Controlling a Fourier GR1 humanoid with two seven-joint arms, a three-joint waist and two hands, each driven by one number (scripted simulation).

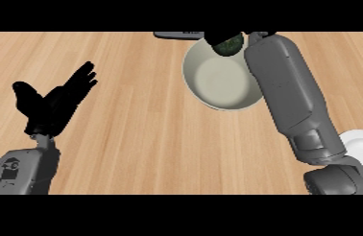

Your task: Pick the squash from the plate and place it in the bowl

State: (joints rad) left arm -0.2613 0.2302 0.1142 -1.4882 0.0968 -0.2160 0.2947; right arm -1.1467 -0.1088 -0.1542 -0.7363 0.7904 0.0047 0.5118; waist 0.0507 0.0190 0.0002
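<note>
A dark green squash [229, 46] is held above the far rim of the pale bowl [212, 98], with my right hand [220, 37] curled round it at the top of the view. Black fingers hide most of the squash. My grey right forearm [291, 96] runs from the lower right up along the bowl's right side. The white plate [355, 143] peeks in at the right edge, partly behind that forearm. My left hand [53, 103] rests open at the left, fingers straight and spread.
A dark flat object [177, 34] lies at the top edge just left of the bowl. The wooden counter [135, 134] stretches between the left hand and the bowl.
</note>
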